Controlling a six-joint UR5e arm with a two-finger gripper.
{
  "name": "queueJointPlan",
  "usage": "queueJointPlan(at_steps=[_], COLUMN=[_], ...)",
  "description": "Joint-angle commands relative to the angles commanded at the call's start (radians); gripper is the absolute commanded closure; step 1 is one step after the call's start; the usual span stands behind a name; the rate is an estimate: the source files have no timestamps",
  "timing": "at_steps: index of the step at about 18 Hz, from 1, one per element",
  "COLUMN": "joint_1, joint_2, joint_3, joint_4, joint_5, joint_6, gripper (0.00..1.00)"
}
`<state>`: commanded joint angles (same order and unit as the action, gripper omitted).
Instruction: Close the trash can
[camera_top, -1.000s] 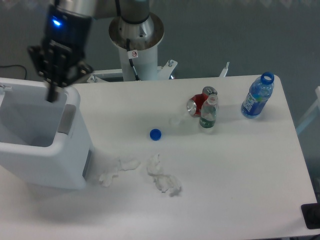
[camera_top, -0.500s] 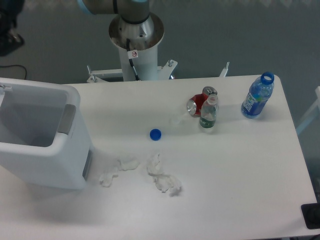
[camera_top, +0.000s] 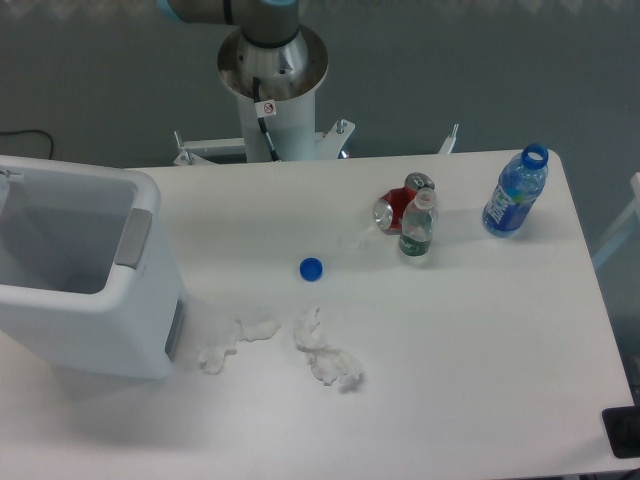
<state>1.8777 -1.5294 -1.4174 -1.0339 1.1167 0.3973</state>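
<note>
The trash can (camera_top: 110, 320) is a large white boxy bin at the left end of the table. Its top stands open, and I look down into its pale hollow inside. A grey rectangular strip (camera_top: 133, 237) lies on its right rim. No lid shows over the opening. The gripper is out of view; only the arm's base column (camera_top: 272, 75) and a bit of the arm at the top edge show.
On the white table (camera_top: 470, 350) lie crumpled tissues (camera_top: 322, 352) and a smaller wad (camera_top: 225, 345), a blue bottle cap (camera_top: 311, 268), a red can (camera_top: 398, 208), a small clear bottle (camera_top: 417, 228) and a capped blue bottle (camera_top: 516, 191).
The gripper, which hung over the bin's far rim a second ago, swung up and left and has gone out of the frame. The bin and the table items have not moved.
</note>
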Motion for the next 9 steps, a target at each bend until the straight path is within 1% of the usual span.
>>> queueJointPlan(at_steps=[4, 6, 9], joint_1=[-0.044, -0.055, -0.092], joint_2=[-0.009, -0.021, -0.044], joint_3=[0.002, 0.0, 0.002], joint_4=[0.002, 0.0, -0.002], joint_5=[0.009, 0.014, 0.075], joint_6=[0.014, 0.058, 0.078], gripper=[1.0, 1.0, 1.0])
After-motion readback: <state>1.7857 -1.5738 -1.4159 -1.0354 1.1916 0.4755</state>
